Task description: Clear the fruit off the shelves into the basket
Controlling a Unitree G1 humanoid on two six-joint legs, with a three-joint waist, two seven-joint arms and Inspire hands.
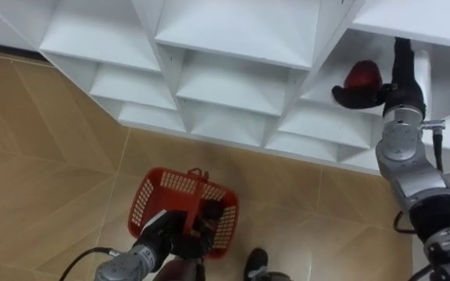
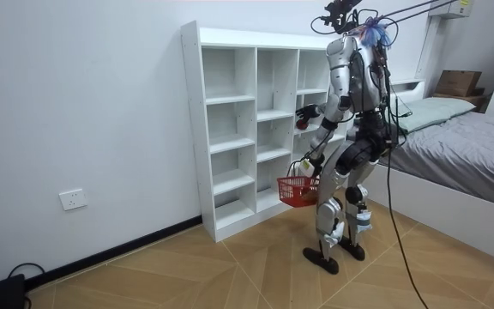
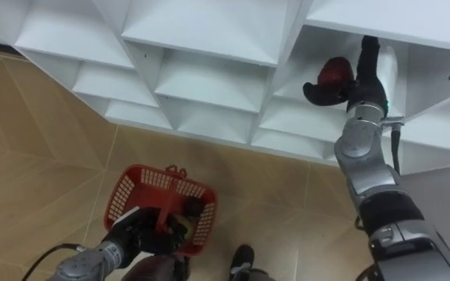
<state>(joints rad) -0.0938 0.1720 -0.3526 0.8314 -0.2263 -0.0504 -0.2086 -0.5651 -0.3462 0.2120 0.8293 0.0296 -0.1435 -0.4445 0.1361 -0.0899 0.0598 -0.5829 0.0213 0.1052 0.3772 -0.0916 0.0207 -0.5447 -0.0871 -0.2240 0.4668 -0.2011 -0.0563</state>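
Observation:
A red fruit [image 1: 362,76] is between the fingers of my open right hand [image 1: 383,94], not yet held, in front of an upper right compartment of the white closet [image 1: 233,47]. Low in the view hangs a red mesh basket [image 1: 162,191] over the wooden floor. My left hand [image 1: 170,234] is shut on its handle. Something dark lies inside the basket, and I cannot tell what it is. In the room view I stand facing the closet [image 2: 230,129], with the fruit [image 2: 301,123] at mid-shelf height and the basket [image 2: 298,192] by my knees.
The closet's other compartments [image 1: 225,82] look bare. A bed [image 2: 461,146] stands close behind me at the room view's right, with a cardboard box [image 2: 457,82] beyond it. Open wooden floor [image 2: 187,266] stretches along the wall to the room view's left.

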